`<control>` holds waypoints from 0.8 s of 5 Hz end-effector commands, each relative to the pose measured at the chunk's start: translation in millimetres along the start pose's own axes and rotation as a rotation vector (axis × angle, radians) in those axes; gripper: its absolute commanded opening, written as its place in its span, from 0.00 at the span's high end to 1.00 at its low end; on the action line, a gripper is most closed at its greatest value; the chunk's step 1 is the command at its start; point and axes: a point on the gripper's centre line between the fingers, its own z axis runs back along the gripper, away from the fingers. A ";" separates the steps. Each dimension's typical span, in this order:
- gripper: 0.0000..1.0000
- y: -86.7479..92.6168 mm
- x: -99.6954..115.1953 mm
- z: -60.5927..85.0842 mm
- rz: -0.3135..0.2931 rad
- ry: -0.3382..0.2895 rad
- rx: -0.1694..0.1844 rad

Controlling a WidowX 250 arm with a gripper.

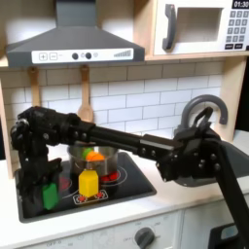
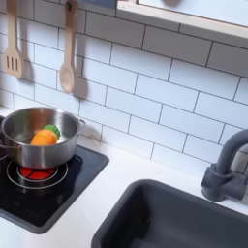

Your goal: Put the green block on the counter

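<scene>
Your black hand [image 1: 43, 187] hangs at the first exterior view's left, fingers pinching the small solid green block [image 1: 49, 195] just above the black stovetop's [image 1: 131, 183] left edge; the flat white counter [image 1: 165, 206] lies near, in front of it; a taller yellow block [image 1: 88, 183] stands right of the green one.

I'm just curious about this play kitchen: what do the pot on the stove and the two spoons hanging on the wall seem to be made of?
The pot looks like metal: silvery, shiny, catching reflections. The hanging spoon and slotted spatula look like plain wood: pale tan, matte, no gloss. Toy plastic can imitate either, so this is only how they look.
</scene>
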 end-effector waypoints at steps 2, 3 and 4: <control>1.00 -29.6 -52.7 17.4 -0.184 0.038 -0.068; 1.00 -32.2 -66.1 22.7 -0.216 0.019 -0.056; 1.00 -48.3 -77.9 28.4 -0.257 0.014 -0.063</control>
